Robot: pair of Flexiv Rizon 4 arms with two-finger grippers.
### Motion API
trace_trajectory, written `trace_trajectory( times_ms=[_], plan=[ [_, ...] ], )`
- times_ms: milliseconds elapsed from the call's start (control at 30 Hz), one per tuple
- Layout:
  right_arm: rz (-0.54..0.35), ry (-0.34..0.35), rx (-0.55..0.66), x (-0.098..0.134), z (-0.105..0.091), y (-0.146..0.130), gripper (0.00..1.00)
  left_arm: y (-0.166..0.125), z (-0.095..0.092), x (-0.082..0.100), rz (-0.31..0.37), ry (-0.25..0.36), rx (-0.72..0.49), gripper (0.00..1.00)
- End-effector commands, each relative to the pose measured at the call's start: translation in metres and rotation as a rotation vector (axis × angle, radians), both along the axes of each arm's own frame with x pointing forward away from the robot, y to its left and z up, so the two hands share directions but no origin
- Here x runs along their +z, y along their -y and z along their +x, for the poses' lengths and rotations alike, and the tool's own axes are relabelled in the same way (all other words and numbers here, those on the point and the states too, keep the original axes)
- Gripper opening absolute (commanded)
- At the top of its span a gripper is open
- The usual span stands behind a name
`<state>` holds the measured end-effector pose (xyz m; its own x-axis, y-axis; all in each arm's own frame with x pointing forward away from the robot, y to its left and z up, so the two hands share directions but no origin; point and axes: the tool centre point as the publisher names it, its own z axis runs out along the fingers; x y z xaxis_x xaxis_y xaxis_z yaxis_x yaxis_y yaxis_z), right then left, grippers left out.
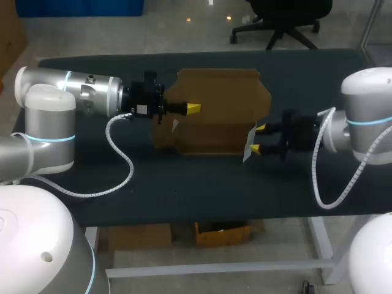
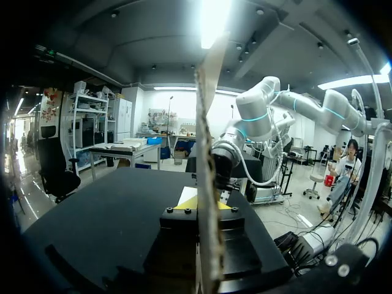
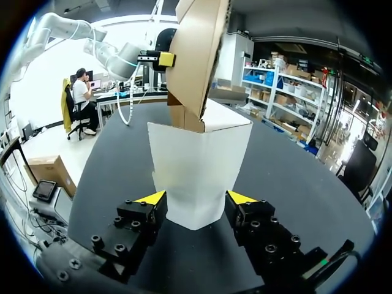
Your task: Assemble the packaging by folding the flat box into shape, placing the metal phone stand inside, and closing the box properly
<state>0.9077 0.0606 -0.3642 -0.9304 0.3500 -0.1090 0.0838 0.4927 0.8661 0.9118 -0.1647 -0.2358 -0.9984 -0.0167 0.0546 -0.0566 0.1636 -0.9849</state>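
Here there is one flat box [image 1: 217, 113], brown cardboard, held above the black table [image 1: 184, 184] between two tools. The left tool [image 1: 193, 108] is clamped on the box's edge. In its own wrist view the cardboard stands edge-on straight up between its two yellow tips, one tip pressed to each face. The right tool [image 1: 259, 138] is at the box's opposite side with its two fingers spread wide. A single white flap [image 3: 199, 165] of the box hangs between them, facing the wrist camera, and its lower edges lie just beside the yellow tips. I cannot tell whether either tip touches it. Ahead of the right tool, beyond the flap, the brown panels rise tilted toward the left tool.
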Motion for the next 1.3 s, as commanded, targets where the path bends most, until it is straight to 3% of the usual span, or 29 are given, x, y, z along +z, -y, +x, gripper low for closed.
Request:
trace_trajectory(
  times_ms=[33, 633, 1300],
  plan=[
    [0.005, 0.004, -0.006, -0.005, 0.001, -0.004, 0.58, -0.001, 0.0, -0.003, -0.001, 0.0, -0.001, 0.0],
    [0.006, 0.019, -0.048, -0.004, 0.002, -0.009, 0.56, -0.001, 0.0, -0.003, -0.001, 0.0, -0.001, 0.0],
    [0.036, 0.007, -0.22, -0.009, 0.0, -0.013, 0.56, -0.001, 0.0, -0.003, -0.001, 0.0, -0.001, 0.0]
  ],
)
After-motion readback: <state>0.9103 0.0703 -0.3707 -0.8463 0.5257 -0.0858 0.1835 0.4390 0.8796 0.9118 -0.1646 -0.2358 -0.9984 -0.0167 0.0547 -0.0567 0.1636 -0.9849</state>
